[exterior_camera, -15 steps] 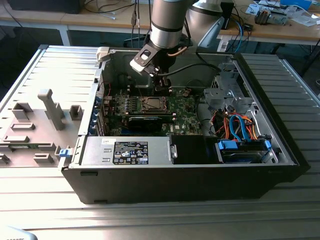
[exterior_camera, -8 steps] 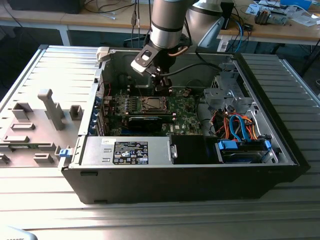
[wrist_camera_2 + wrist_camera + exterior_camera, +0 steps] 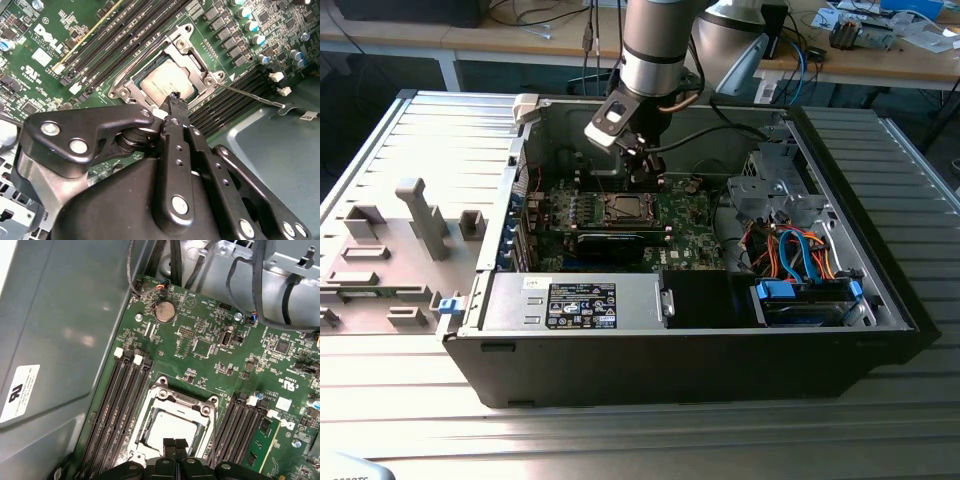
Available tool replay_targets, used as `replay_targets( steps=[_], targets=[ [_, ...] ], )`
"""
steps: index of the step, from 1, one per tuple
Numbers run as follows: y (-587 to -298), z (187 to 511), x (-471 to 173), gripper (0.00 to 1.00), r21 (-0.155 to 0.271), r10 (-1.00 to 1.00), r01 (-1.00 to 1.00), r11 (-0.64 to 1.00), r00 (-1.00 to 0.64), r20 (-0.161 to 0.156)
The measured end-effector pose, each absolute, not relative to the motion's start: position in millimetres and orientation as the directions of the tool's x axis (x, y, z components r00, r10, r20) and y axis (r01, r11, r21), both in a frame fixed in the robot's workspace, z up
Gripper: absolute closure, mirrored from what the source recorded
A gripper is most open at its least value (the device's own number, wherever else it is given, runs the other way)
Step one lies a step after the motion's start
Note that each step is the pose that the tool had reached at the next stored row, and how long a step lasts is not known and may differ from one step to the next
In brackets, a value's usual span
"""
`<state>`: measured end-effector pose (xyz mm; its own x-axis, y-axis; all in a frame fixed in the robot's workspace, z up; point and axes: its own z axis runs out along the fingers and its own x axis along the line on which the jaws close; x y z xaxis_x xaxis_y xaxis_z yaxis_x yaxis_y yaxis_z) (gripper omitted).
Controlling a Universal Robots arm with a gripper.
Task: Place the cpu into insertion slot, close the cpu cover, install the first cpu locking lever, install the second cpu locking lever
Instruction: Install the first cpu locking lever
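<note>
Pincer (image 3: 174, 98) fingers are pressed together, gripping nothing, tips at the cpu cover (image 3: 195, 55) edge. Mid-frame in the exterior view, the cpu (image 3: 165, 82) sits in the insertion slot (image 3: 623, 208), cover apparently down. One locking lever (image 3: 250, 95) juts free; latching looks undone.

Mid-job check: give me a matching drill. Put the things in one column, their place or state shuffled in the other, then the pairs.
1 cpu
2 cpu cover
3 gripper
4 coin cell

A round, silver, on the green board
B shut, by the cover's edge
C dull silver, seen through the cover's window
D flat metal frame with a square window

Pairs: 1-C, 2-D, 3-B, 4-A
</note>
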<state>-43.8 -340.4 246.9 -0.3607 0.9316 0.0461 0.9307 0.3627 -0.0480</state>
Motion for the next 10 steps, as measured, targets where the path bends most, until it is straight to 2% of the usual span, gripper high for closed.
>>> replay_targets(
  steps=[10],
  targets=[
    [-340.4,246.9,-43.8,0.89,-0.048,0.893,0.892,0.449,-0.447,0.046]
  ],
)
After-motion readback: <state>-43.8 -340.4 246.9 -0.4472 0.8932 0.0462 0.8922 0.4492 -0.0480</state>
